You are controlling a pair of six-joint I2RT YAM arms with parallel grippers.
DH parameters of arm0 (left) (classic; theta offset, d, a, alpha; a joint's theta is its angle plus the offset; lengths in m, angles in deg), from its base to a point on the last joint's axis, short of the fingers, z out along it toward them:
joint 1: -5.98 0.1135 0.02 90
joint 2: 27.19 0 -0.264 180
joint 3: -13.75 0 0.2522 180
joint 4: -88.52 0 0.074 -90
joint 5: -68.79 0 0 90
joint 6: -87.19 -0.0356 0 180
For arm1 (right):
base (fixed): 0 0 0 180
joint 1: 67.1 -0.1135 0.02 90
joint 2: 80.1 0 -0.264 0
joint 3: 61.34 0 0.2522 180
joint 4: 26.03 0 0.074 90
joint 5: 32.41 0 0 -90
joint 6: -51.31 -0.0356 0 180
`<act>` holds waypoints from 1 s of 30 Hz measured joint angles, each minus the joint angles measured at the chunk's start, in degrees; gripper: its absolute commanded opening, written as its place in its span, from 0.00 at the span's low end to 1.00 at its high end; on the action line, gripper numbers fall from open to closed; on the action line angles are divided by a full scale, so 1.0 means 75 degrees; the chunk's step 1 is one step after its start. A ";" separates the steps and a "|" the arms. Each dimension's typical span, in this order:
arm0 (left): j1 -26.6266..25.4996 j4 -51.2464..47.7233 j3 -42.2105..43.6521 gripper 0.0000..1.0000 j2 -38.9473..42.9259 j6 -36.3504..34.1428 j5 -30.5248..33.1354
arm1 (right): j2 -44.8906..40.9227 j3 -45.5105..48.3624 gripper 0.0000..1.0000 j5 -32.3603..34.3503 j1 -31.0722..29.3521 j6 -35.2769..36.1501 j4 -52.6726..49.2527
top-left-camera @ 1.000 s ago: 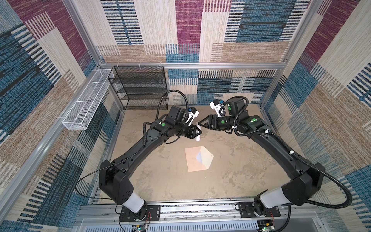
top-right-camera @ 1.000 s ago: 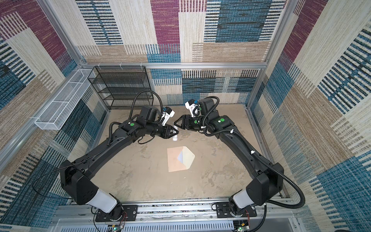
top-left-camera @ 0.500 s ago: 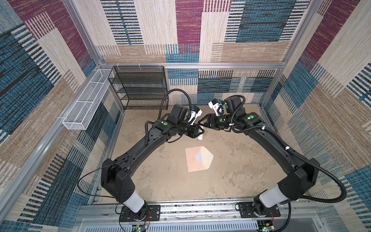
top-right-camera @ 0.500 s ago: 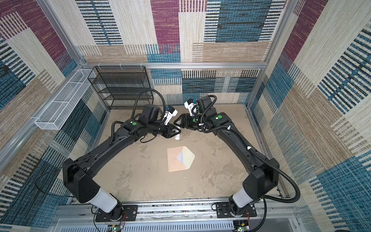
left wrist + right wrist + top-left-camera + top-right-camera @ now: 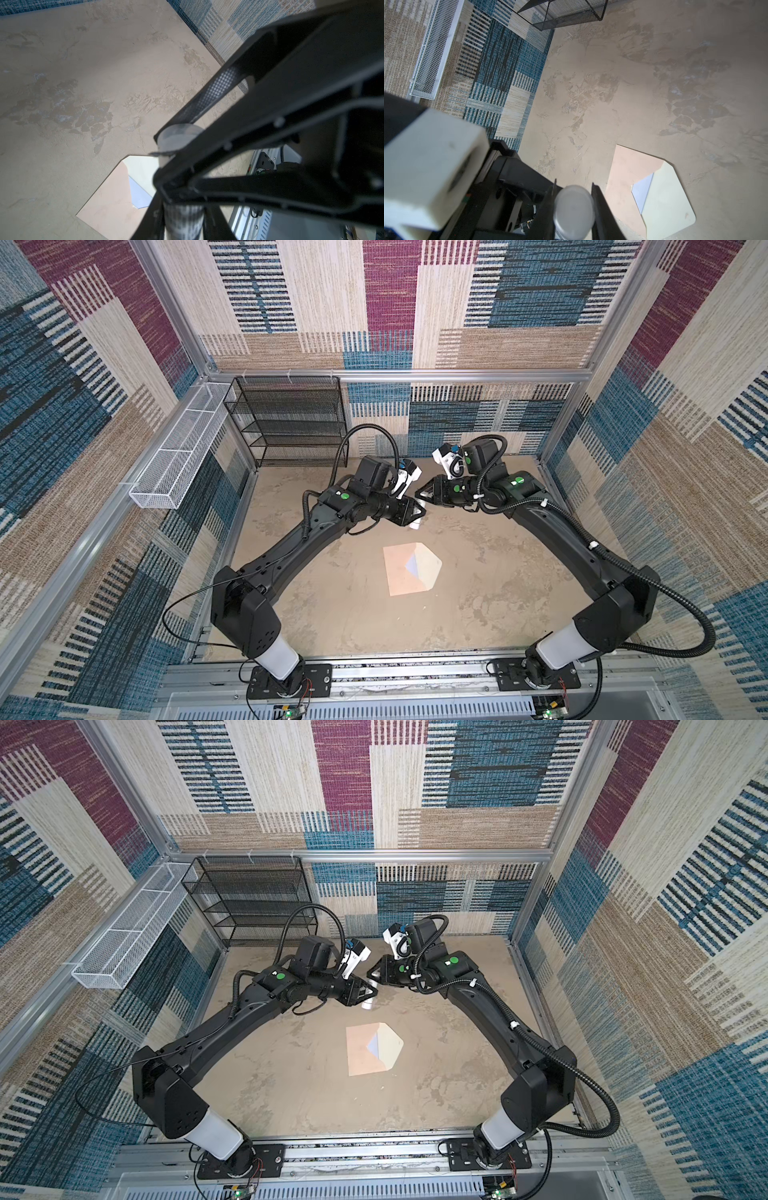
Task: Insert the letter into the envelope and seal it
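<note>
Above far tabletop: left pincer clamped on glue stick; right pincer closed around its cap | envelope flat mid-tabletop, flap open; letter tucked inside | risk: skewed pull slips the cap or tugs the stick free

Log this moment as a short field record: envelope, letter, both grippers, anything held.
envelope: flat on the table, flap open, nothing touching it
letter: inside the envelope, only a pale corner showing at the mouth
held item: capped white tube, likely a glue stick, raised above the table's far half
left gripper: shut on the tube's body
right gripper: fingers closed on the cap
sealing: not yet done
</note>
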 measured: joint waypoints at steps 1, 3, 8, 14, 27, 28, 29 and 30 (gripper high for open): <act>0.0000 0.0035 0.0017 0.38 0.0000 0.0003 -0.0015 | -0.0006 0.0000 0.16 0.0026 0.0000 0.0003 -0.0006; 0.0003 0.0119 0.0064 0.47 0.0000 0.0023 -0.0096 | -0.0006 0.0000 0.16 0.0029 0.0000 0.0000 -0.0003; 0.0006 0.0321 0.0093 0.53 -0.0017 0.0082 -0.0361 | -0.0041 -0.0032 0.15 0.0009 0.0000 0.0006 -0.0029; 0.0082 0.0574 0.0105 0.45 -0.0102 0.0221 -0.0801 | -0.0076 -0.0291 0.16 -0.0061 0.0000 0.0073 -0.0093; 0.0280 0.0912 0.0379 0.36 -0.0026 0.0335 -0.1521 | -0.0076 -0.0347 0.15 -0.0058 0.0000 0.0265 -0.0460; 0.0280 0.0947 0.0408 0.36 -0.0020 0.0367 -0.1553 | -0.0076 -0.0347 0.15 -0.0058 0.0000 0.0265 -0.0466; 0.0280 0.0953 0.0425 0.35 -0.0020 0.0379 -0.1571 | -0.0076 -0.0347 0.15 -0.0058 0.0000 0.0268 -0.0469; 0.0280 0.0962 0.0437 0.35 -0.0020 0.0402 -0.1577 | -0.0076 -0.0347 0.15 -0.0058 0.0000 0.0268 -0.0478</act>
